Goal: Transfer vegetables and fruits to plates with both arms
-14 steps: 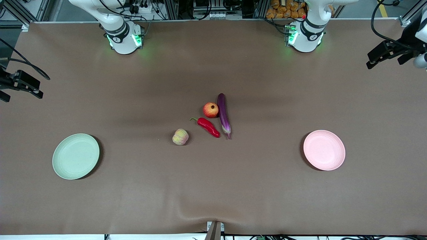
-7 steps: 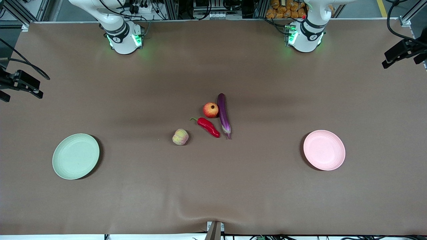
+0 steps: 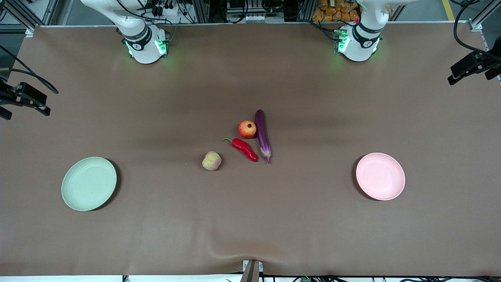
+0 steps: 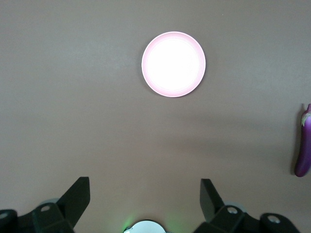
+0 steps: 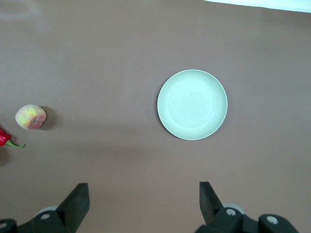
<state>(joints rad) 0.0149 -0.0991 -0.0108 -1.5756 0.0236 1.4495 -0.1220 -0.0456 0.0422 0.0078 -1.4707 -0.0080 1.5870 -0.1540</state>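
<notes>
Currently, stock on table (image 3: 274, 219), brown cover:

1. Eggplant (image 3: 262, 135): long, slim, purple. Lies mid-table, lengthwise toward front cam. Also seen at edge of left wrist view (image 4: 303, 156).
2. Pomegranate (image 3: 247, 129): round, red-orange. Touching or just beside eggplant, on the side toward right arm's end.
3. Chili (image 3: 244, 148): glossy red, green stem. Lies at a slant, nearer front cam than pomegranate, its tip close to eggplant's lower end. Only the stem end shows in right wrist view (image 5: 6, 139).
4. Ribbed fruit (image 3: 211, 161): pale yellow-pink, round. Sits apart from the other three, toward right arm's end, nearest front cam of the group. Right wrist view also has it (image 5: 30, 117).
5. Green plate (image 3: 89, 183): pale mint, shallow, nothing on it. Toward right arm's end, well apart from produce. Seen from above in right wrist view (image 5: 192, 104).
6. Pink plate (image 3: 380, 176): pale pink, like size, nothing on it. Toward left arm's end, well apart from produce. Left wrist view (image 4: 173, 64) shows it washed out by glare.

Grippers:
- My left gripper (image 4: 145, 203): up in air over table edge at left arm's end (image 3: 467, 69). Fingers spread wide, holding nothing.
- My right gripper (image 5: 144, 202): up in air over table edge at right arm's end (image 3: 25, 100). Fingers spread wide, holding nothing.

All four produce items on bare table.
</notes>
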